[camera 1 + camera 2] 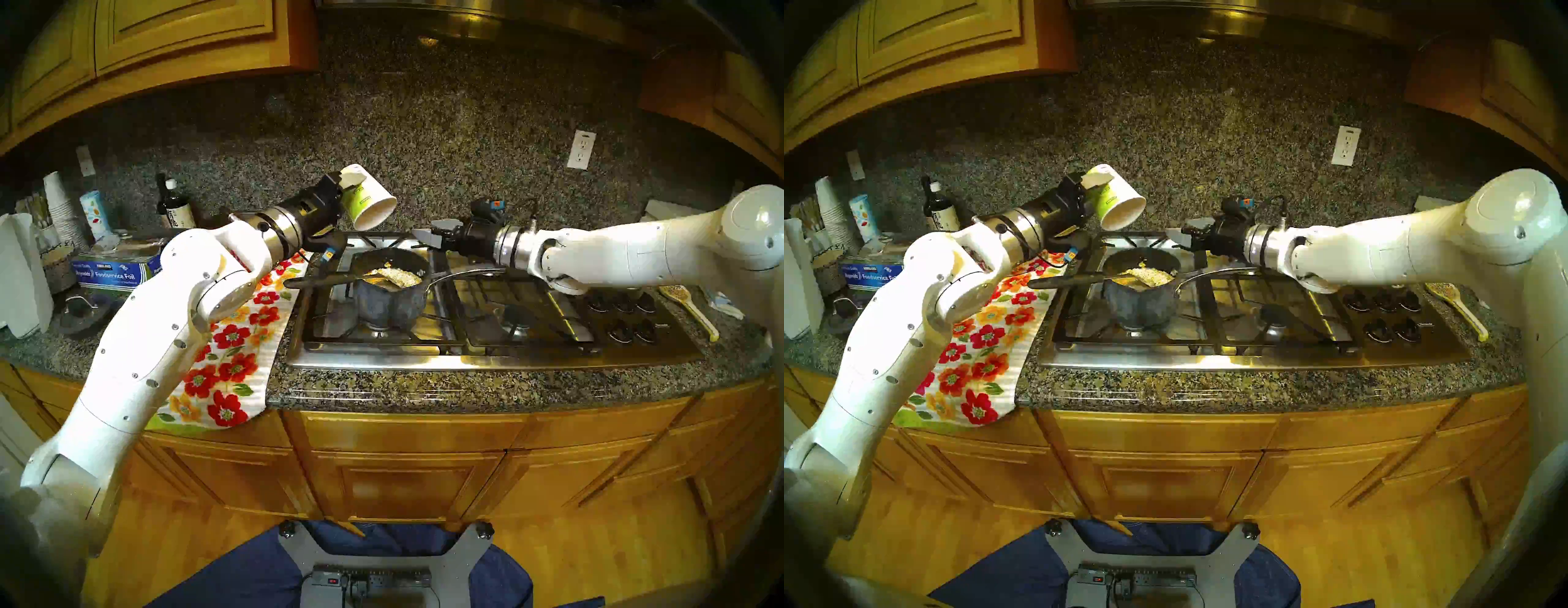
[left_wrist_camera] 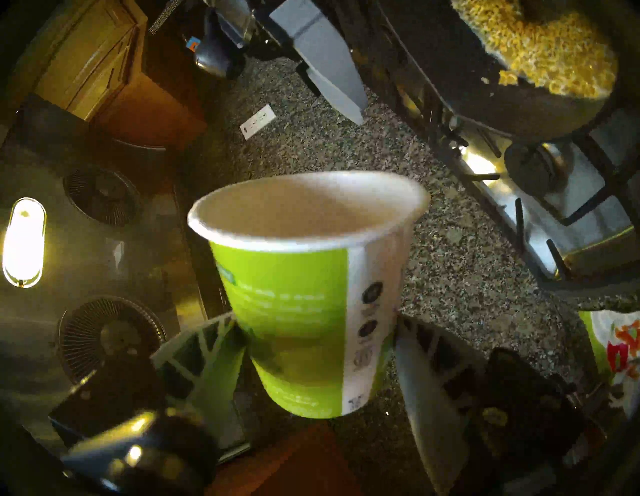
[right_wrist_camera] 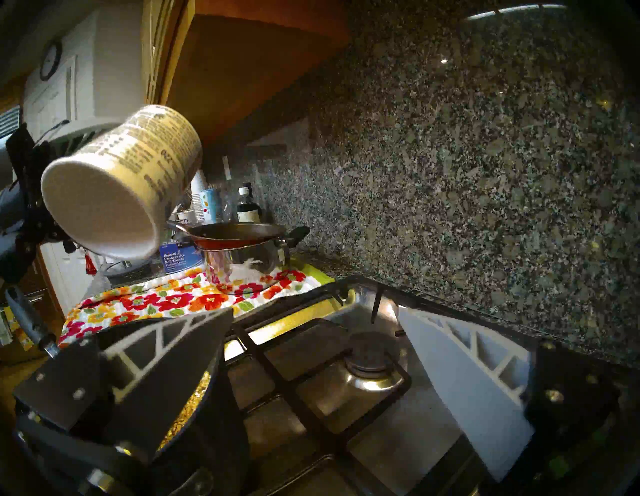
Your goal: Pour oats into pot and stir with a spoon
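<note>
1. Paper cup (image 2: 311,294), nearest the left wrist camera: my left tool (image 2: 311,363) is pinched on its lower body, holding it tipped up and to the left of the pot (image 1: 388,293), mouth angled down toward it. Its inside looks bare.
2. Oats (image 1: 401,275): a pale heap inside the pot, which stands on the front-left burner of the stove (image 1: 488,361). Pouring looks done.
3. Spoon (image 1: 339,279): bowl in the pot among the oats, black handle lying over the pot's left rim. No tool holds it.
4. Right tool (image 1: 428,231): fingers spread, empty, just behind and right of the pot.
5. Remaining, by my judgement: set the cup aside, take the spoon, stir.
6. Writing: the cup's green panel and dense side print are too blurred to read; the blue box (image 1: 114,271) on the bench left of the pot reads "Foodservice Foil".
</note>
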Controlling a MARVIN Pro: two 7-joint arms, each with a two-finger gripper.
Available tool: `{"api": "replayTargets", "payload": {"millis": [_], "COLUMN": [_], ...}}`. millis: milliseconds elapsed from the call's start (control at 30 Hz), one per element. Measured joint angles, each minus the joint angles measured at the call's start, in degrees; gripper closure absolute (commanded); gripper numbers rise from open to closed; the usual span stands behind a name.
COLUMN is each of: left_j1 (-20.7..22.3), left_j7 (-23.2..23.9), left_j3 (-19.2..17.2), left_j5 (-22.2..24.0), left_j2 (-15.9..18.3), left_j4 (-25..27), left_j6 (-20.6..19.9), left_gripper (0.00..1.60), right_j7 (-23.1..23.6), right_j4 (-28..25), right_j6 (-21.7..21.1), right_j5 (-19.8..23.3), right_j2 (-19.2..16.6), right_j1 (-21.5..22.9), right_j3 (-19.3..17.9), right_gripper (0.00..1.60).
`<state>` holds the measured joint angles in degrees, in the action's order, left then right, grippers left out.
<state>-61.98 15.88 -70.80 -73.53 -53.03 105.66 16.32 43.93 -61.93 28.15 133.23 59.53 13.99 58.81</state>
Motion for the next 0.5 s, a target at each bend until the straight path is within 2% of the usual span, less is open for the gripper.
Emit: {"api": "replayTargets", "payload": {"millis": [267,500], "left_j1": [2.7,4.96], "left_j7": [5.86,13.57], "left_j3": [-1.67,-4.26], "left_j5": [3.55,8.79], "left_j2": [-0.69,-1.91], "left_j4": [-1.19,-2.88], "left_j6": [1.49,0.7], "left_gripper": [0.88,0.9], "right_j7": [0.0,0.01], "right_j4": [0.0,0.0], "right_j6": [0.0,0.0], "right_j5": [0.01,0.01], "right_j2": [0.0,0.01], "right_j1": [0.0,0.0], "right_j3": [0.01,0.01], "right_gripper": [0.0,0.0]}}
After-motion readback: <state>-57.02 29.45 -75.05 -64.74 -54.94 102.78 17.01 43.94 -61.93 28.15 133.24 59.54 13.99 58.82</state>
